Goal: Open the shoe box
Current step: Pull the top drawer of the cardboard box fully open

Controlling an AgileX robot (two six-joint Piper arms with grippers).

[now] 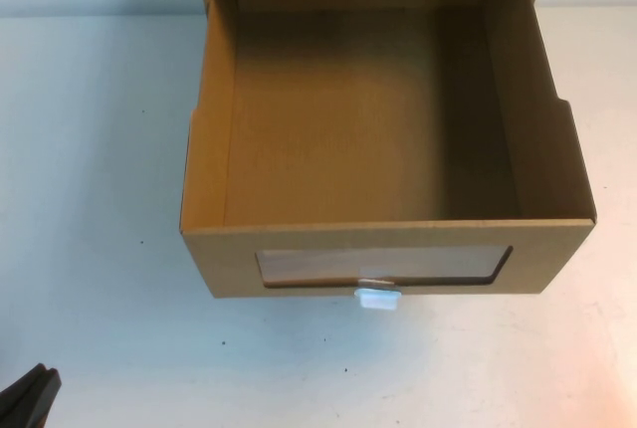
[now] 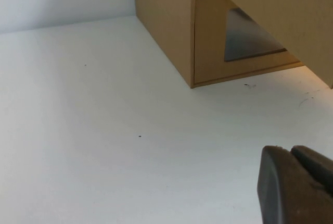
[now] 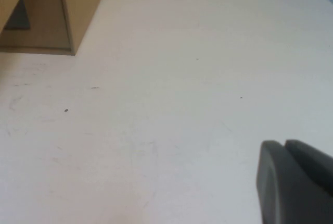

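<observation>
open white table runs smooth on both sides of the shoe box, a squared brown cardboard shell at the far middle, its tray drawn out, with a clear window and a small white tab on the front wall. the left gripper sits at the near left corner, well apart from the box, dark fingers pressed together. the right gripper, likewise closed, hangs over table apart from a front corner.

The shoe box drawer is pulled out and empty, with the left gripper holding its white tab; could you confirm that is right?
Not quite: the high view shows the left gripper parked at the near left, apart from the white tab. The drawer is out and empty; the right gripper is shut, away from it.
</observation>
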